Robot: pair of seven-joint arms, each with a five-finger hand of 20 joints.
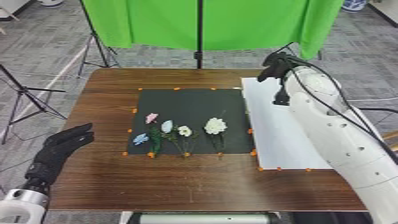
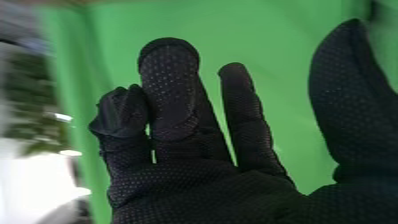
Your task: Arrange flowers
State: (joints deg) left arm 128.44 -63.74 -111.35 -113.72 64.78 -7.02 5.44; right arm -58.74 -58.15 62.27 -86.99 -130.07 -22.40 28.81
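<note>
Head view: A pink flower (image 1: 152, 118), a blue flower (image 1: 140, 139), a pale blue flower (image 1: 167, 126), a small white flower (image 1: 185, 131) and a large white flower (image 1: 215, 126) lie on a dark mat (image 1: 187, 102), beyond the extended fingers of the left hand (image 1: 59, 145) and well apart from those of the right hand (image 1: 282, 66). The arrangement appears well along, perhaps complete; whether more blooms are due cannot be told.

Right wrist view: The fingers, partly spread and mostly straight, grip nothing before a green cloth (image 2: 266, 30), thumb apart.
</note>
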